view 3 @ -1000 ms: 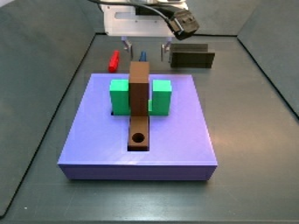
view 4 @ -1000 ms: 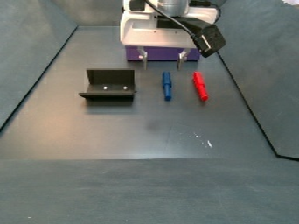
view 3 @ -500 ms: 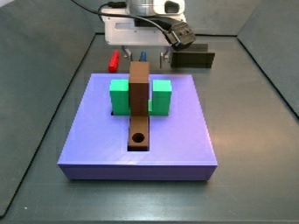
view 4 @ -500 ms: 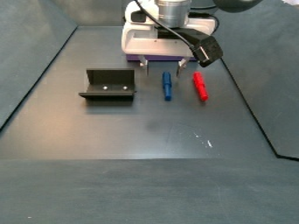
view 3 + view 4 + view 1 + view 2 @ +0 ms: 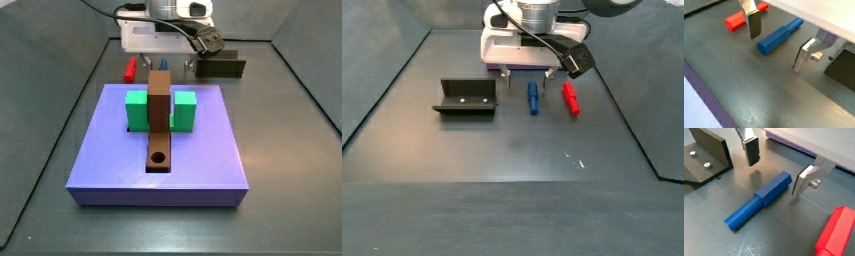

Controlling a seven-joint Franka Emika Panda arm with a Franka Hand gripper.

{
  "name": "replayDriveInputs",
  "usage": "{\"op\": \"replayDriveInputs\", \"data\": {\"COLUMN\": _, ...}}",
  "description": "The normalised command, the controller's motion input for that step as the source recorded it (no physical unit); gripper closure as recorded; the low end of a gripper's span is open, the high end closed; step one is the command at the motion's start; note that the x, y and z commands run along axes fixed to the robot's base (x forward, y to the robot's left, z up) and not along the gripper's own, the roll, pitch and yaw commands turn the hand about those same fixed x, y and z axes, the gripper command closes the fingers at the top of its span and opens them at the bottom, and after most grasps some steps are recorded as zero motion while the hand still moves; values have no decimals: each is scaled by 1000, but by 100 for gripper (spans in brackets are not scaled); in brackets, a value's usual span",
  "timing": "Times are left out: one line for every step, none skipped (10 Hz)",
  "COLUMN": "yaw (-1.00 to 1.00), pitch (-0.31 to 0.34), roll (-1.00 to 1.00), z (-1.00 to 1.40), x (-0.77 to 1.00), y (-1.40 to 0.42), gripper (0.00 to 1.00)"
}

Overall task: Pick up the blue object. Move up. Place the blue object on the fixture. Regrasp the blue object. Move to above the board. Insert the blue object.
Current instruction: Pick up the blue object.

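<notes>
End effector hangs low over the far end of the short blue peg, silver plate fingers spread, one to each side of it in both wrist views. Open gap on both flanks of the peg; neither pad touches.

Red peg lies parallel, just beside the blue one, a narrow lane of dark floor between; it crowds the finger on that side.

Dark L-shaped fixture sits on the opposite side, apart from the peg, wider lane there.

Floor nearer the camera bare.

Long brown board through the green block on the lavender platform, well apart.
</notes>
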Motion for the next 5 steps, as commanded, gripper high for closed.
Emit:
{"op": "replayDriveInputs", "data": {"yaw": 0, "pitch": -10, "roll": 0, "z": 0, "x": 0, "y": 0, "gripper": 0}}
{"op": "replayDriveInputs", "data": {"yaw": 0, "pitch": -1, "roll": 13, "z": -97, "x": 0, "y": 0, "gripper": 0}}
{"op": "replayDriveInputs", "data": {"yaw": 0, "pitch": -7, "roll": 9, "z": -129, "x": 0, "y": 0, "gripper": 0}}
{"op": "replayDriveInputs", "data": {"yaw": 0, "pitch": 0, "roll": 3, "z": -83, "x": 0, "y": 0, "gripper": 0}}
{"op": "replayDriveInputs", "data": {"yaw": 0, "pitch": 0, "roll": 0, "z": 0, "x": 0, "y": 0, "gripper": 0}}
